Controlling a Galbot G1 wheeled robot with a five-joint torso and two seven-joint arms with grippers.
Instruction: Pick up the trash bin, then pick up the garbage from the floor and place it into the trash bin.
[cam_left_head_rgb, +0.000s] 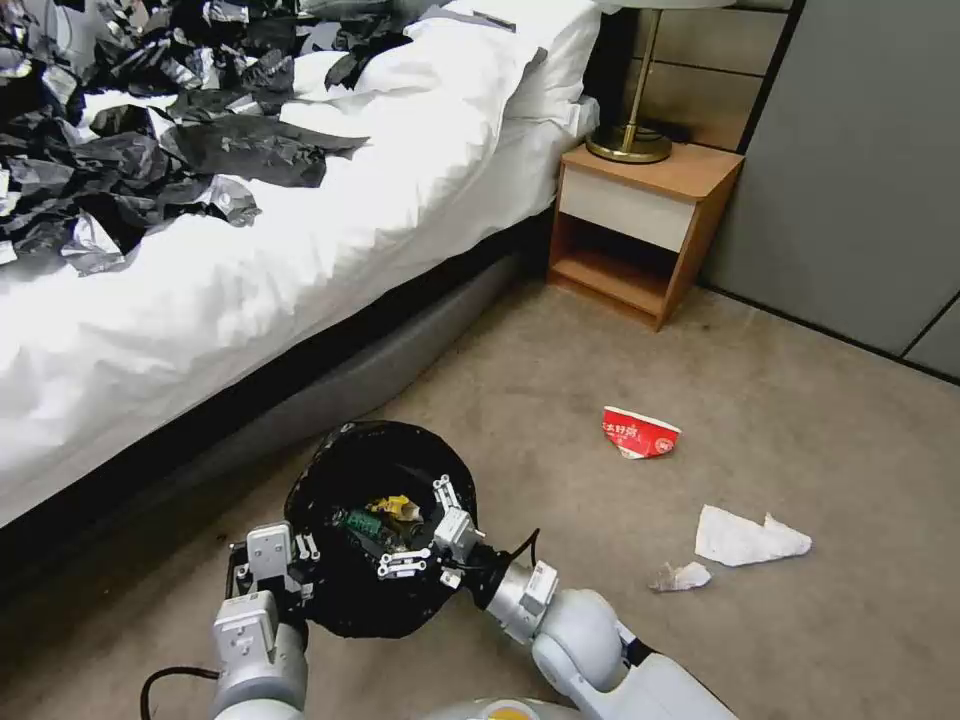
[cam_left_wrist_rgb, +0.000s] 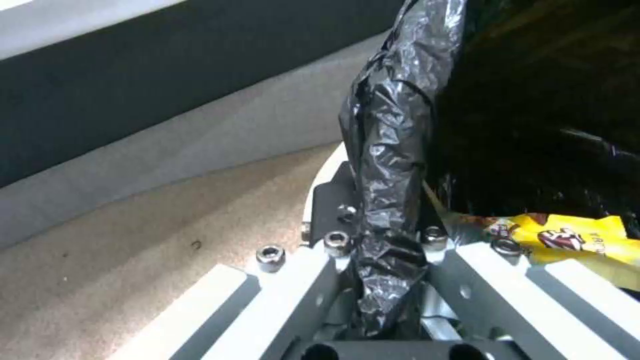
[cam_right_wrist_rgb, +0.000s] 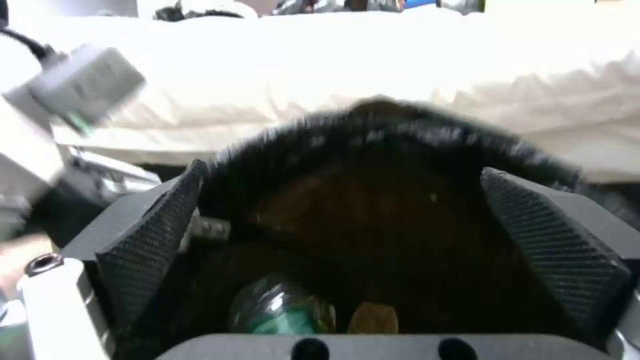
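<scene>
The trash bin (cam_left_head_rgb: 345, 480), a round bucket lined with a crinkly black bag, hangs low beside the bed. My left gripper (cam_left_head_rgb: 298, 552) is shut on its rim; in the left wrist view the liner (cam_left_wrist_rgb: 390, 150) is pinched between the left gripper's (cam_left_wrist_rgb: 387, 237) jaws. My right gripper (cam_left_head_rgb: 423, 530) hovers open over the bin's mouth with nothing between its fingers (cam_right_wrist_rgb: 157, 235). Inside lie a yellow wrapper (cam_left_head_rgb: 396, 508) (cam_left_wrist_rgb: 580, 240) and a clear bottle (cam_right_wrist_rgb: 280, 310). On the carpet to the right lie more garbage: a crushed red-white cup (cam_left_head_rgb: 640, 433), a white tissue (cam_left_head_rgb: 748, 537) and a smaller crumpled scrap (cam_left_head_rgb: 680, 576).
The bed (cam_left_head_rgb: 300, 250) with white bedding and crumpled black scraps (cam_left_head_rgb: 150, 130) runs along the left. A wooden nightstand (cam_left_head_rgb: 645, 215) with a brass lamp (cam_left_head_rgb: 630, 140) stands at the back, beside a grey wall (cam_left_head_rgb: 860, 170). Open carpet (cam_left_head_rgb: 820, 420) spreads to the right.
</scene>
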